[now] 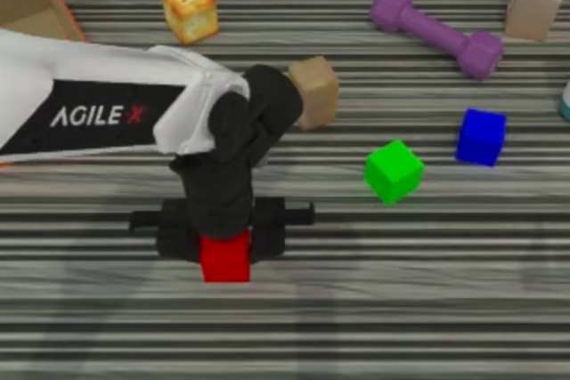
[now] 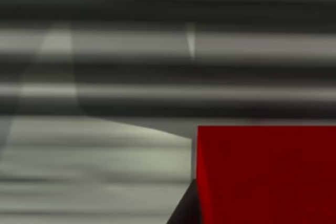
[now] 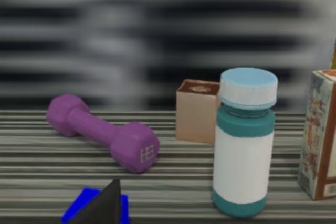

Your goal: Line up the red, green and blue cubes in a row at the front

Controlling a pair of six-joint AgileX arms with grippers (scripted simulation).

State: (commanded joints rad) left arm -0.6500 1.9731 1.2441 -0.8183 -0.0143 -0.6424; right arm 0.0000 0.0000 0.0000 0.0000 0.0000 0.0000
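Progress check: not much is locked in yet, by the look of it. The red cube [image 1: 224, 257] is sitting toward the front of the striped table [image 1: 427, 309], left of centre, with the left gripper [image 1: 223, 239] right over it. The fingers seem to be placed either side of the cube, but whether it's actually clamped or just straddled can't be told from above, and the left wrist view only gives a big red face [image 2: 265, 174] up close with no finger tips to judge by.

The green cube [image 1: 393, 170] and blue cube [image 1: 481, 136] are further back on the right side, near each other but apart, and not in line with the red one. So at best one cube is placed and two are left to be brought forward.

The right gripper isn't seen in the top view; only a dark tip is caught at the edge of its own wrist view, so its state can't be called either.

Containers: a white bottle with a teal base and pale blue cap [image 3: 244, 142] is standing upright and capped, contents hidden. Beside it a carton [image 3: 320, 135] is closed too. Nothing is held inside anything visible.
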